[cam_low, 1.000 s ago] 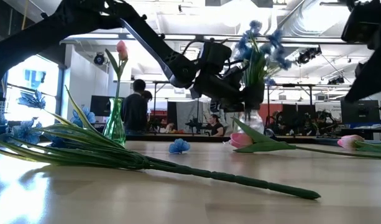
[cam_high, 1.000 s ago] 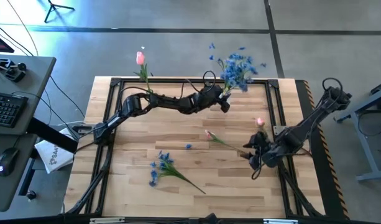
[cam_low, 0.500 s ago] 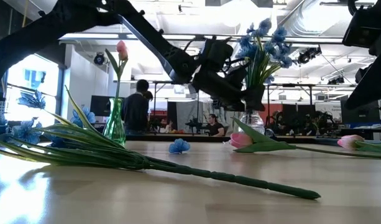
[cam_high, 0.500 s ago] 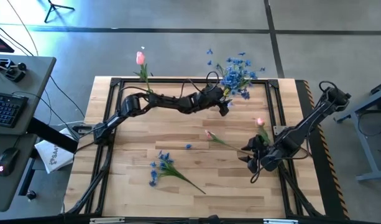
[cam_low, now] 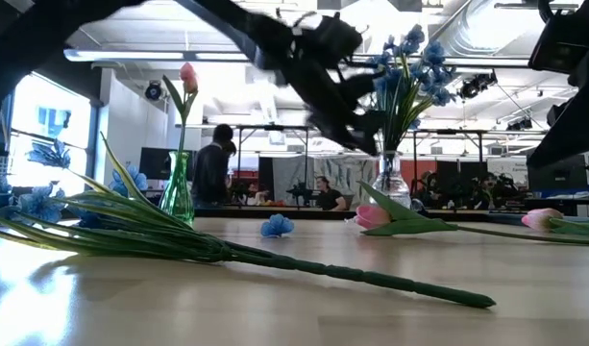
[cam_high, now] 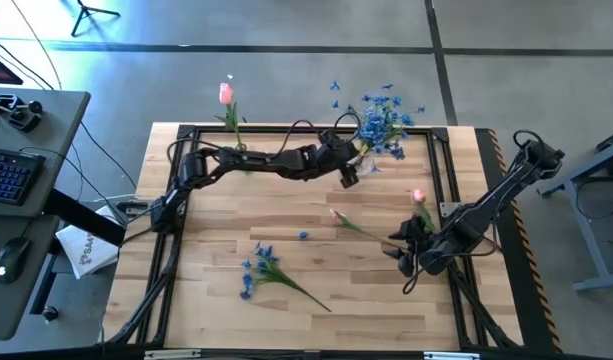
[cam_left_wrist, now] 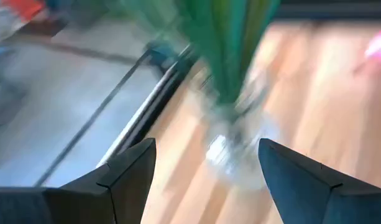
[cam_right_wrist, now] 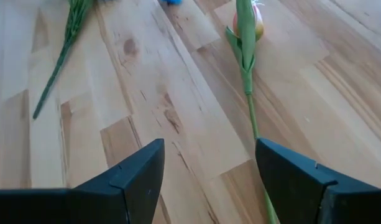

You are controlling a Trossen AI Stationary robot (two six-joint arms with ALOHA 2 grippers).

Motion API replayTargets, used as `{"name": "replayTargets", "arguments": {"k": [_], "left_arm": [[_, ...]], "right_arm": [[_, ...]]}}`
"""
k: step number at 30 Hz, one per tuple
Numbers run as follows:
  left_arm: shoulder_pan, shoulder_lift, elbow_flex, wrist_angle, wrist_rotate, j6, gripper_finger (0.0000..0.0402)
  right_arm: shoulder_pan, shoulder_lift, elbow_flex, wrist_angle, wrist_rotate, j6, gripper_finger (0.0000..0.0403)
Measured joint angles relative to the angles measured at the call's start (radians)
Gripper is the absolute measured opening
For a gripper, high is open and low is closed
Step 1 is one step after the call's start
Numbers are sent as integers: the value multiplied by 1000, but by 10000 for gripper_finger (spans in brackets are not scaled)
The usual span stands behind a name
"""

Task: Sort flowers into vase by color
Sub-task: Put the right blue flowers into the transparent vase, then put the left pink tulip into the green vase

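A spray of blue flowers (cam_high: pixel 381 122) stands with its stems in a clear vase (cam_low: pixel 391 180) at the table's far right. My left gripper (cam_high: pixel 348 178) is open and empty just left of it, with the green stems (cam_left_wrist: pixel 230 43) and vase (cam_left_wrist: pixel 230 149) straight ahead. A pink tulip (cam_high: pixel 226 95) stands in a green vase (cam_low: pixel 177 188) at the far left. My right gripper (cam_high: pixel 401 245) is open and empty above the table, near a pink tulip (cam_right_wrist: pixel 246 28) that lies flat. Another blue spray (cam_high: pixel 261 268) lies near the front.
A second pink tulip (cam_high: pixel 418 197) lies by the right frame rail. A loose blue blossom (cam_high: pixel 303 236) lies mid-table. A black frame (cam_high: pixel 186 140) edges the wooden top. People stand in the room behind (cam_low: pixel 212 168). A desk with a keyboard (cam_high: pixel 11 170) stands to the left.
My left gripper has drawn back from the blue spray, toward the table's left and near edges and upward. The spray was tilted beside the gripper and now stands more upright in the clear vase, free of the fingers.
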Motion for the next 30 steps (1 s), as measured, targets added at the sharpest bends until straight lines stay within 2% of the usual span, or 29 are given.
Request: {"name": "replayTargets", "arguments": {"k": [4,10,14,18,23,28,30], "left_arm": [[-44,-84,0,-255,-191,-33,269],[-154,-170,0,-615,-426,-151,257],[-249,-221,-39,-864,-569,-328,250],[-358,-286,-148,-1053,-592,-609,246],[-509,-368,-344,-1079,-589,-893,243],[-630,-418,-497,-1042,-594,-1184,243],[-656,-429,-547,-984,-612,-1251,243]], "right_arm": [[0,0,0,-14,25,1,248],[0,0,0,-19,66,-1,248],[0,0,0,-18,103,-1,248],[0,0,0,-17,164,-10,247],[0,1,0,29,208,-76,247],[-9,81,0,232,77,-335,247],[-25,144,0,316,82,-409,247]]}}
